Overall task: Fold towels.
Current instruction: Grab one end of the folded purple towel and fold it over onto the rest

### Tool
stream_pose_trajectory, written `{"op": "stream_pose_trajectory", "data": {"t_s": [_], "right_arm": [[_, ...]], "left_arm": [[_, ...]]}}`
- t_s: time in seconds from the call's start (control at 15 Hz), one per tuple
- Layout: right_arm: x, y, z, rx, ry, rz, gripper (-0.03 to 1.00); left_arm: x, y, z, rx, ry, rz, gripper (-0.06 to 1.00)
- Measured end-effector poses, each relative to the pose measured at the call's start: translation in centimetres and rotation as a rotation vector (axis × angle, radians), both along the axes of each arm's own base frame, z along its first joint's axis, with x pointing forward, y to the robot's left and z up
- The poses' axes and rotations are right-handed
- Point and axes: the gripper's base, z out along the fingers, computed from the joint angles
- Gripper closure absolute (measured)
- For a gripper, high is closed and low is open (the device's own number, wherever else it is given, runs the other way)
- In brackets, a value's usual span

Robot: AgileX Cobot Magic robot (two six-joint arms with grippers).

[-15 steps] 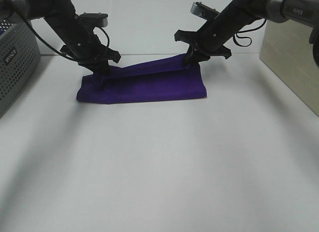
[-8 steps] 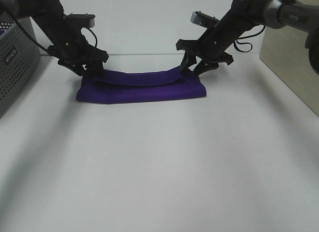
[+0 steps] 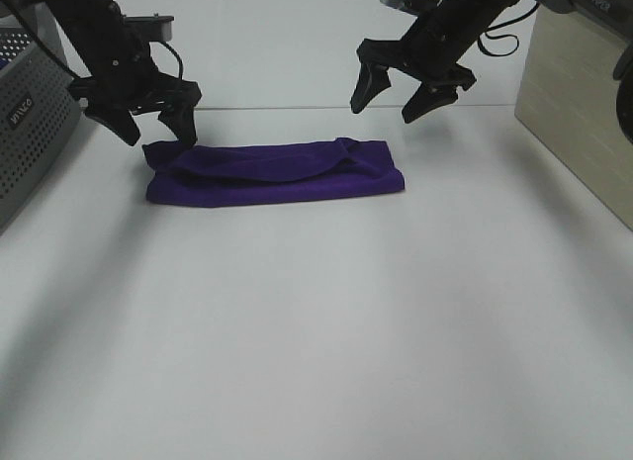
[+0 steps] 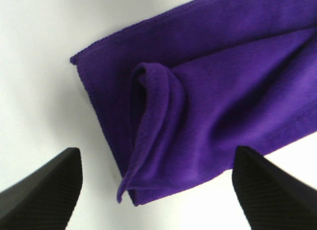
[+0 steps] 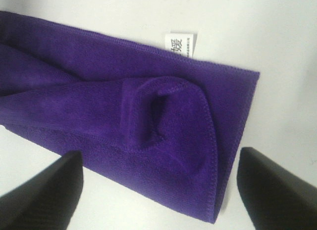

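Observation:
The deep purple towel [image 3: 275, 171] lies folded into a long strip on the white table [image 3: 316, 322], toward the back. My left gripper [image 3: 153, 132] is open and empty, just above the towel's left end [image 4: 163, 121]. My right gripper [image 3: 388, 102] is open and empty, raised above the towel's right end [image 5: 163, 121]. The top layer is rumpled at both ends. A small white tag [image 5: 179, 45] sticks out from the towel's edge in the right wrist view.
A grey perforated basket [image 3: 35, 114] stands at the left edge. A tan box [image 3: 579, 104] stands at the right edge. The white table stretches bare toward the front.
Both grippers let go of the towel's top layer, opened, and rose. The lifted layer dropped rumpled onto the strip.

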Motion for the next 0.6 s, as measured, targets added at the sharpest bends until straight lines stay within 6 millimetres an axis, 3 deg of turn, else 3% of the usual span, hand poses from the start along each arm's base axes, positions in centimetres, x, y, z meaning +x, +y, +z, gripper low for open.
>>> {"op": "stream_pose_trajectory", "data": {"t_s": [0.2,0.4,0.6], "right_arm": [[-0.1,0.0,0.4,-0.004,-0.002,0.004,0.14],[-0.1,-0.1,0.4,-0.009,0.002,-0.006,0.14],[-0.1,-0.2,1.1,-0.005,-0.002,-0.027,0.14]], "left_arm": [[0.4,1.3,0.5,-0.134,0.002,0.022,0.18],[0.6,2.5,0.5,-0.158,0.001,0.042,0.18],[1.0,4.7,-1.4,-0.247,0.042,0.095,0.18]]}}
